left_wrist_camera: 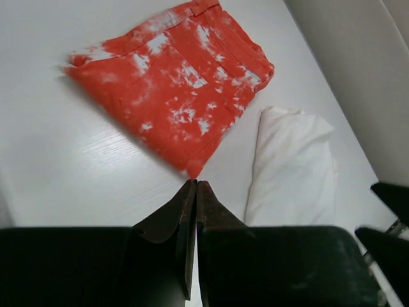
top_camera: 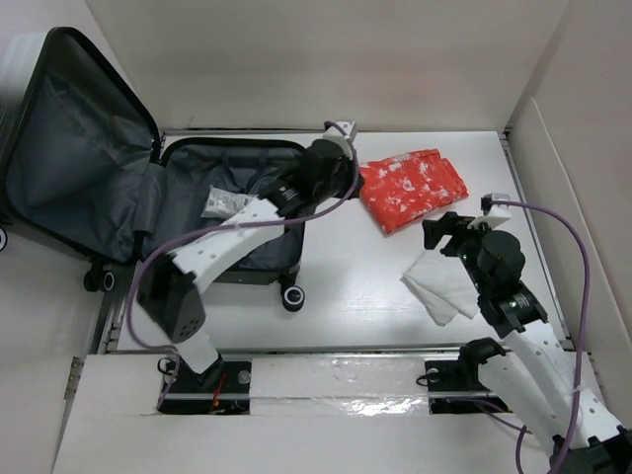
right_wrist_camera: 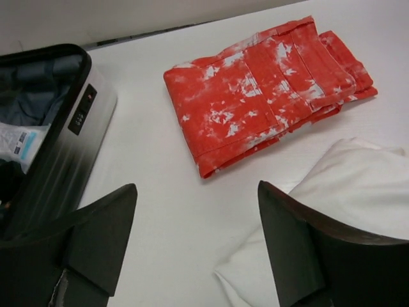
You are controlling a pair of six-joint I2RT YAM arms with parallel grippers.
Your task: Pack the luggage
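The luggage [top_camera: 232, 212] lies open at the left, its lid [top_camera: 74, 148] propped up and dark grey lining showing. A white packet [top_camera: 225, 202] lies inside. My left gripper [top_camera: 338, 163] is over the case's right rim; in the left wrist view its jaws [left_wrist_camera: 195, 187] are shut and empty, pointing at a folded red-and-white garment [left_wrist_camera: 179, 83]. My right gripper [top_camera: 441, 232] is open and empty [right_wrist_camera: 197, 192], above the table between the red garment [right_wrist_camera: 268, 89] and a folded white cloth [right_wrist_camera: 345, 204]. The case's shell [right_wrist_camera: 64, 134] is at its left.
The white cloth [top_camera: 444, 281] lies near the right arm, and the red garment [top_camera: 410, 188] lies right of the case. White walls enclose the table on three sides. The case's wheels [top_camera: 291, 296] stick out toward the near edge.
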